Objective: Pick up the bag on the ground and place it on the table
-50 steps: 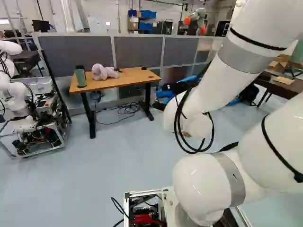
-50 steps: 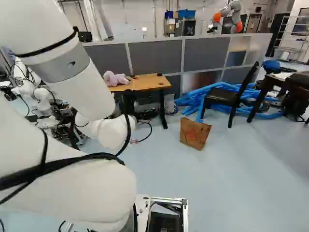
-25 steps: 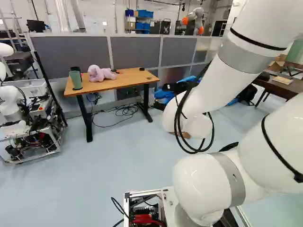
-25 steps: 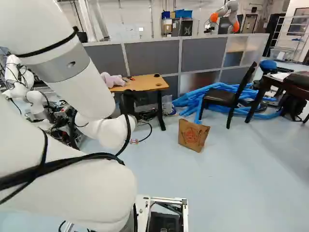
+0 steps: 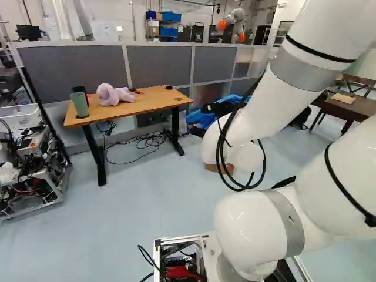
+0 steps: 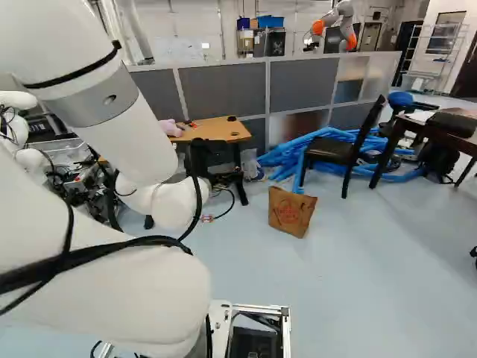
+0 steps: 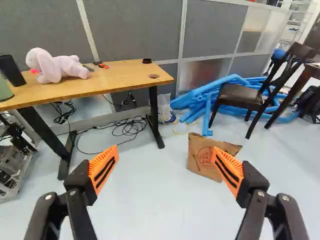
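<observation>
Base position has changed since the earlier frames: turned and advanced, with the wooden-topped desk with black metal legs [image 7: 115, 75] and the brown paper bag with a round red print [image 7: 200, 157] now farther left in both base views. Posture of the white arm [image 5: 311, 64] relative to its lowest joint [image 5: 244, 267] is unchanged.

Wrist view: the black two-fingered hand with orange pads [image 7: 165, 149] is open, fingers well apart, nothing gripped. Between the fingers, the pale blue floor [image 7: 157, 205] is visible. The bag rests on the floor ahead of and below the hand, partly overlapped by the tip of one finger. The desk is ahead of the hand, mostly beyond the other finger. A pink plush toy [image 7: 57, 68] lies on the desk. Black cables [image 7: 130, 127] lie on the floor under and beside the desk. Beyond the bag from the hand are a dark wooden chair with a black seat [image 7: 240, 95] and a pile of long blue tubes [image 7: 200, 100].

Left base view: the arm covers most of the bag; a small brown portion shows below a joint. A green cylindrical container [image 5: 80, 106] stands on the desk, beside the toy.

Right base view: the bag stands on the floor, slightly tilted, near the chair. Another robot [image 6: 11, 127], a white arm, is at the left.
</observation>
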